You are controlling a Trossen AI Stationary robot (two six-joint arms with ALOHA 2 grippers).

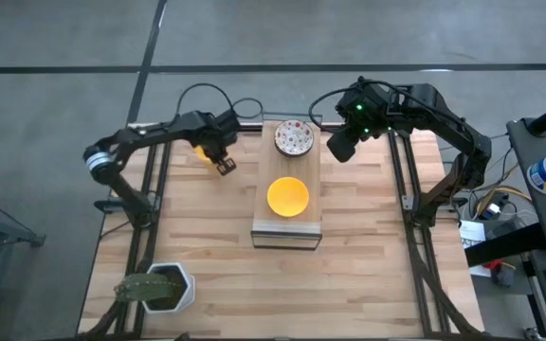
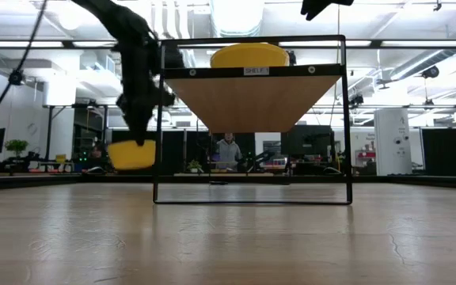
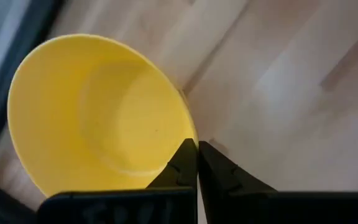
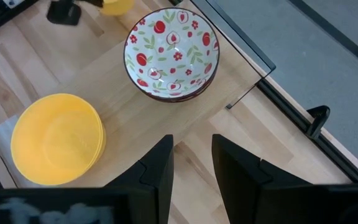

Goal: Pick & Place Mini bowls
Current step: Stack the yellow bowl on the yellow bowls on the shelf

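the wooden bench carries a raised shelf by its far edge. on it i see stacked yellow bowls and stacked patterned bowls. my left gripper is clenched on a yellow bowl's rim, held above the bench near the far-left corner. my right gripper hovers released beside the shelf.

Probably a robotics lab: a wooden table on concrete floor, equipment racks and ceiling strip lights behind.
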